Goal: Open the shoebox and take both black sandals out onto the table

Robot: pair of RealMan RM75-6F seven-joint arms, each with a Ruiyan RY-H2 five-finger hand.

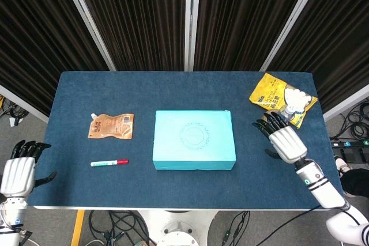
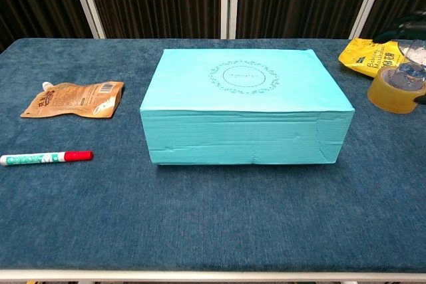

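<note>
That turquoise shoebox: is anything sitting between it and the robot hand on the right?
Nothing visible: only bare blue table lies between the closed turquoise cardboard shoebox and the right robot hand. The roll of clear tape sits beyond the hand, not in between.

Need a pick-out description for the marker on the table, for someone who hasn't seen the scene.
On the blue table, look left of the closed turquoise shoebox, toward the near edge. The marker lies flat there, just nearer than the orange pouch: the only thin stick-shaped item, white with a red cap.
</note>
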